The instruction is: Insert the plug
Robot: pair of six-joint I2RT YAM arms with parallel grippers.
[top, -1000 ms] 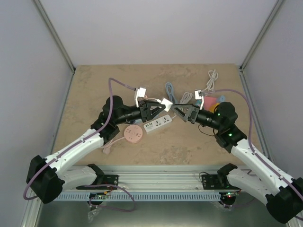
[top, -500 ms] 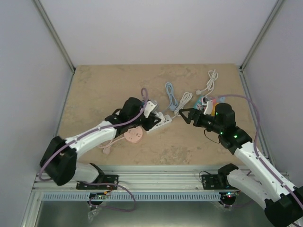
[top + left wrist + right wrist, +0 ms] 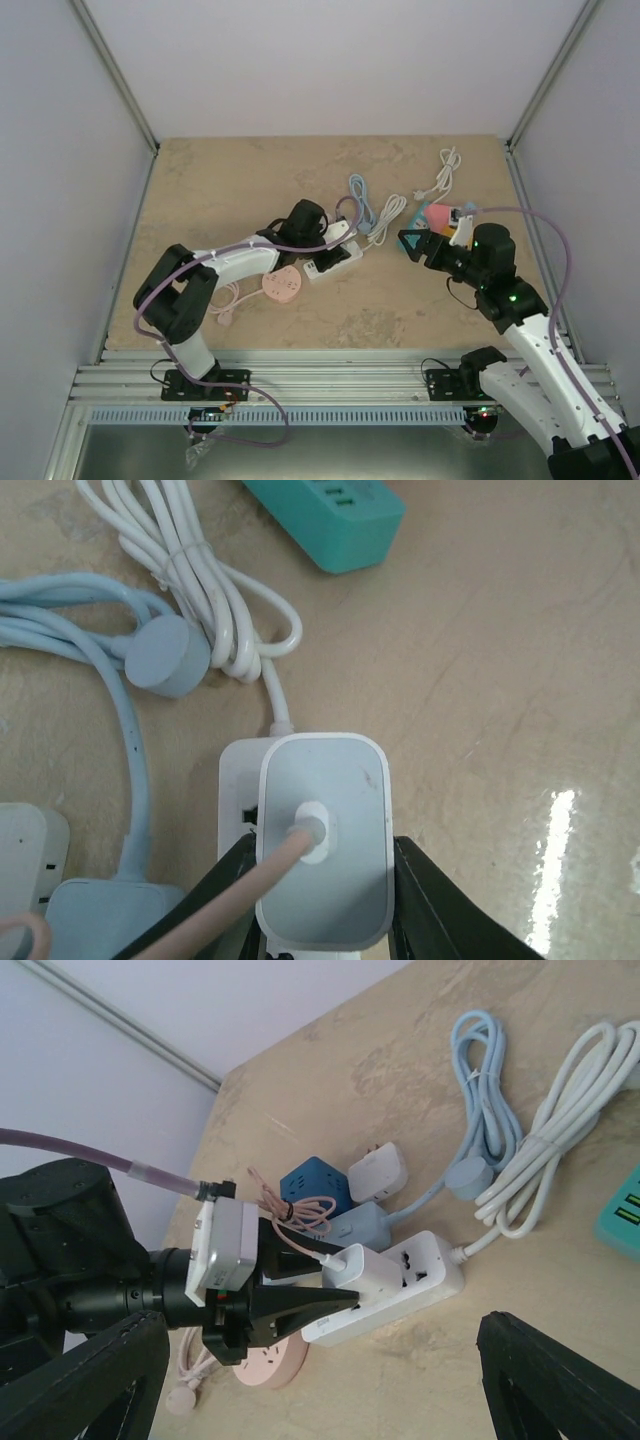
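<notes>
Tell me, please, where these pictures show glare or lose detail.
Left wrist view: a bright streak of glare on the table at right; the plug is sharp. Right wrist view: the right gripper's fingers are near-black shapes without detail. Top external view: even light, no glare.

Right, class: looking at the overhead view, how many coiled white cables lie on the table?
2. One white coil lies mid-table, right beside the light blue coil; another white coil lies near the far right corner. Others may be hidden.
</notes>
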